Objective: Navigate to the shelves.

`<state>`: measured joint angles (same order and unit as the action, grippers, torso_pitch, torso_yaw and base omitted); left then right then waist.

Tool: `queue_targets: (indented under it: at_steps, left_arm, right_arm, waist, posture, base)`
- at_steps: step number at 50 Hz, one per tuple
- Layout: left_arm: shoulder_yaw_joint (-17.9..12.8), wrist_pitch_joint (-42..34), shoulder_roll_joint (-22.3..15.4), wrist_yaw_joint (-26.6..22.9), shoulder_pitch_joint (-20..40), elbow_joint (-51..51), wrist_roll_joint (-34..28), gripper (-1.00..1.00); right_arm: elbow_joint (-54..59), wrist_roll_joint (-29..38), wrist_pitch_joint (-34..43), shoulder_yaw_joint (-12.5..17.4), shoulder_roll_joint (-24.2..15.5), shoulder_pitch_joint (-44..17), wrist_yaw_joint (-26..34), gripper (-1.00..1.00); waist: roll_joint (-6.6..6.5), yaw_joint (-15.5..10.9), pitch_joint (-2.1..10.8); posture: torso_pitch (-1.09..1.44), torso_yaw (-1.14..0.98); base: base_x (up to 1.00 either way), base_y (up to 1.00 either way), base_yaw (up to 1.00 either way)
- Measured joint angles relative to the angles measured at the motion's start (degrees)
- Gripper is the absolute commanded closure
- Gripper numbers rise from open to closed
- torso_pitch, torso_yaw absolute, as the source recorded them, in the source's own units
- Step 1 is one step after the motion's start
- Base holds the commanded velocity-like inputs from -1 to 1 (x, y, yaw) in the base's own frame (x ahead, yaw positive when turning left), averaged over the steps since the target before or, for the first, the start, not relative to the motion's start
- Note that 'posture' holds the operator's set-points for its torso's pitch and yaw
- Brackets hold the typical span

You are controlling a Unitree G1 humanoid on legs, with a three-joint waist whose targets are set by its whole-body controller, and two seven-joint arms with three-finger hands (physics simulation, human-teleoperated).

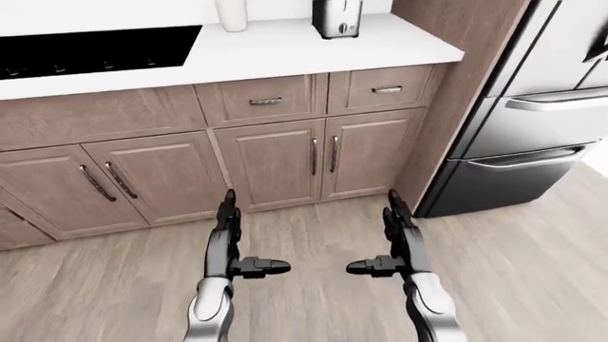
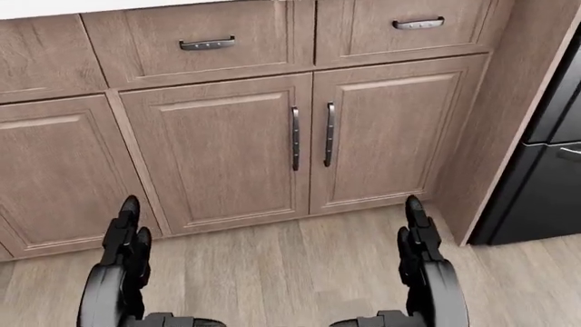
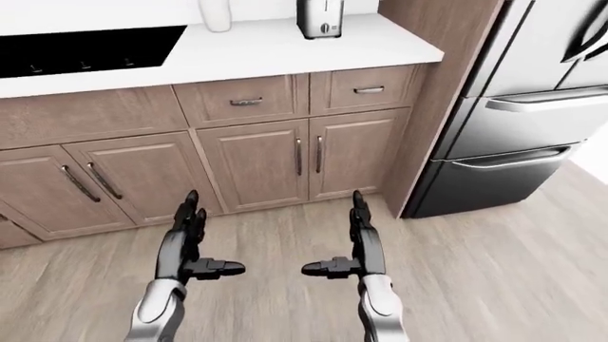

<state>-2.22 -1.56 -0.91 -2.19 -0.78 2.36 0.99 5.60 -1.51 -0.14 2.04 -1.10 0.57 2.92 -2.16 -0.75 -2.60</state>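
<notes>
Shelves do not show in any view, so their place and the way they run cannot be told. Wooden cabinets (image 1: pixel 276 160) fill the upper part of the left-eye view, under a white surface (image 1: pixel 285 50) cut off at the top edge. On it stand a white jar (image 1: pixel 232 14) and a metal appliance (image 1: pixel 338 18), both cropped at the top. A black cooktop (image 1: pixel 95 51) runs off the left edge. At the right a steel fridge (image 1: pixel 532 121) stands beside a tall wood panel (image 1: pixel 447 100). The left hand (image 1: pixel 228 246) and right hand (image 1: pixel 399 242) hang over the wood floor (image 1: pixel 532 271), fingers (image 1: pixel 226 214) released and straight, holding nothing. Floor lies open toward the right and bottom edges.
</notes>
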Motion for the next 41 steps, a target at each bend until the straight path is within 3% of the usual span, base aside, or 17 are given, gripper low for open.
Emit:
queue_targets:
  at_steps: [3,5,8,11,14,16,20,25,30,32,36,41]
  left_arm:
    - [0.14,0.24,-0.04,0.03,0.11,-0.22,0.01,-1.0]
    - [-0.37,0.14,-0.33,0.1,-0.02,0.43,0.0,-1.0]
    - [-0.63,-0.4,-0.35,0.29,-0.59,0.99,-0.03,-1.0]
    - [-0.54,-0.3,-0.39,0.3,-0.19,0.34,-0.03,-1.0]
    - [-0.6,0.12,-0.45,0.29,-0.08,-0.08,0.0,-1.0]
    - [-0.45,0.23,-0.17,0.27,0.18,-0.19,0.0,-1.0]
    - [1.39,-0.17,0.48,-0.35,-0.28,0.75,0.0,-1.0]
    - [0.28,-0.28,0.07,-0.2,-0.08,0.36,0.0,-1.0]
    - [0.2,0.24,0.06,0.02,0.08,-0.22,0.0,-1.0]
    - [-0.2,0.19,-0.34,0.04,0.09,0.29,0.0,-1.0]
    - [-0.73,-0.47,-0.39,0.35,-0.55,0.96,-0.03,-1.0]
    - [-0.56,0.07,-0.43,0.29,-0.08,-0.04,-0.01,-1.0]
  right_arm:
    - [-0.39,0.08,-0.32,-0.07,0.04,-0.21,0.18,-1.0]
    - [0.21,0.13,-0.25,-0.71,0.46,-0.15,0.33,-1.0]
    - [1.03,0.21,0.14,-1.04,0.48,0.23,0.65,-1.0]
    - [1.19,0.21,-0.29,-0.55,0.33,-0.43,0.64,-1.0]
    - [0.93,0.21,-1.03,-0.65,0.39,-0.76,0.62,-1.0]
    - [1.01,0.22,-1.44,-0.56,0.11,-0.89,0.66,-1.0]
    - [1.36,0.27,-0.7,0.94,-0.4,0.01,0.12,-1.0]
    - [1.02,0.27,-0.57,0.23,-0.14,-0.17,0.22,-1.0]
    - [0.53,0.27,-0.65,-0.03,-0.07,-0.31,0.47,-1.0]
    - [0.66,0.28,-0.59,-0.44,0.44,-0.34,0.45,-1.0]
    - [1.57,0.28,-0.02,-0.91,0.49,-0.11,0.73,-1.0]
    - [0.41,0.18,-0.53,-0.51,0.43,-0.68,0.48,-1.0]
  waist:
    - [-2.07,-0.11,0.33]
    - [-1.01,-0.63,0.28]
    - [-1.29,-0.64,0.99]
    - [0.42,-0.67,1.0]
    - [3.28,-0.83,0.87]
    - [5.56,-0.2,1.67]
    - [4.53,0.89,0.97]
    - [1.24,0.16,0.13]
    - [-2.07,-0.1,0.29]
    - [-1.19,-0.87,0.17]
    - [-1.13,-0.82,1.17]
    - [3.0,-0.87,0.82]
  posture:
    - [0.0,0.0]
    - [0.0,0.0]
    - [0.0,0.0]
    - [0.0,0.0]
    - [0.0,0.0]
    - [0.0,0.0]
    - [0.0,0.0]
    - [0.0,0.0]
    - [0.0,0.0]
    - [0.0,0.0]
    - [0.0,0.0]
    - [0.0,0.0]
  base:
    - [0.0,-0.37,0.0]
    - [0.0,-0.36,0.0]
    - [0.0,-0.37,0.0]
    - [0.0,-0.38,0.0]
    - [0.0,-0.37,0.0]
    - [0.0,-0.37,0.0]
    - [0.0,-0.37,0.0]
    - [0.0,-0.37,0.0]
    - [0.0,-0.37,0.0]
    - [0.0,-0.37,0.0]
    - [0.0,-0.37,0.0]
    - [0.0,-0.37,0.0]
